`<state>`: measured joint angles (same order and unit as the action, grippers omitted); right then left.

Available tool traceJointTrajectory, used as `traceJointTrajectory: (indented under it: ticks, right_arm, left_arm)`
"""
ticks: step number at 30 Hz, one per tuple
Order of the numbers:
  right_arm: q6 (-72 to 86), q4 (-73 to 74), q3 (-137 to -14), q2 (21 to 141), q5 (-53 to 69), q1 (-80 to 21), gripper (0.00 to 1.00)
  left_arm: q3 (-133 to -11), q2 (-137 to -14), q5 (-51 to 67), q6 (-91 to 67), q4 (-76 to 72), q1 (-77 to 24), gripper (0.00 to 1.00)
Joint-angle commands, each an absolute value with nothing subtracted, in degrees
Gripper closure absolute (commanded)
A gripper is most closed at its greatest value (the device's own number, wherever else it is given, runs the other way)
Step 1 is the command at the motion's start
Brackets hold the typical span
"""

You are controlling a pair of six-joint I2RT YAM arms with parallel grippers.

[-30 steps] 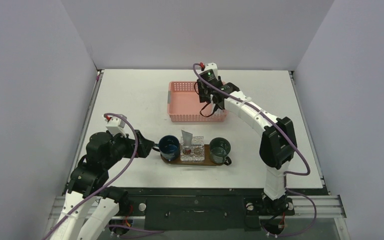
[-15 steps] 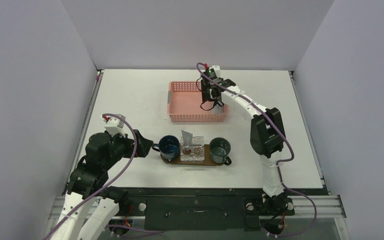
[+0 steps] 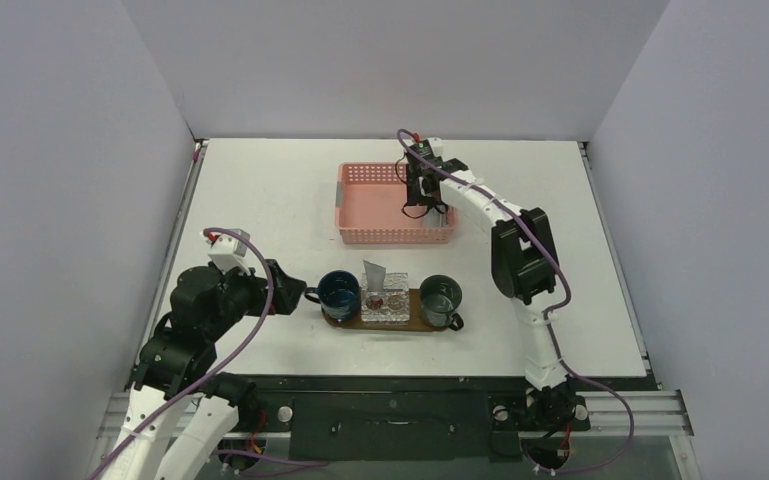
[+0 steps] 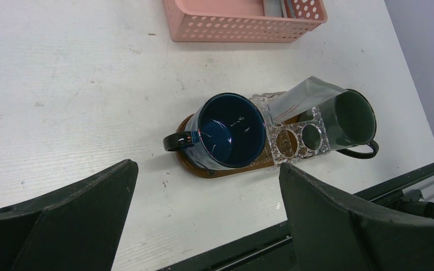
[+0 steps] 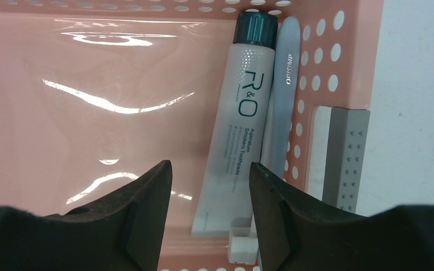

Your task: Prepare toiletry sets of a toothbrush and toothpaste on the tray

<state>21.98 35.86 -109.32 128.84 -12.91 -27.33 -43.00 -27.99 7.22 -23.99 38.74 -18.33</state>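
Observation:
The tray (image 3: 413,321) is a dark brown oval board near the front, also in the left wrist view (image 4: 203,170). It holds a blue mug (image 3: 339,290), a clear holder (image 3: 385,301) with a silver tube end (image 3: 373,272) sticking up, and a green mug (image 3: 440,297). A white toothpaste tube (image 5: 240,130) and a pale toothbrush (image 5: 279,84) lie side by side at the right end of the pink basket (image 3: 380,205). My right gripper (image 5: 210,165) is open just above the tube's flat end. My left gripper (image 4: 207,166) is open and empty, left of the blue mug (image 4: 231,131).
The basket's perforated right wall (image 5: 316,68) stands close beside the toothbrush. A grey dotted strip (image 5: 345,158) shows just outside that wall. The table's front edge and black rail (image 4: 316,248) lie right below the tray.
The right arm has folded in toward the basket and its gripper has lowered at the basket's right end. The left arm and the tray's items have not moved.

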Motion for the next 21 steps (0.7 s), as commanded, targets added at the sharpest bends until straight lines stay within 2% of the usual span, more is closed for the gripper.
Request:
traceJointTrajectory:
  ticks: [1,16,21]
  right_arm:
    - [23.4,35.3,-112.5,130.5,-12.4,-26.4,0.51]
    - [23.9,35.3,-114.4,136.0,-9.9,-25.6,0.51]
    - [23.5,35.2,-114.5,137.2,-8.0,-25.6,0.58]
  left_arm:
    - [-43.4,-27.5,6.3,-24.5,36.6,-18.5,0.04]
    - [-43.4,-27.8,6.4,-24.5,36.6,-18.6,0.04]
    - [-43.4,-27.9,6.4,-24.5,36.6,-18.5,0.04]
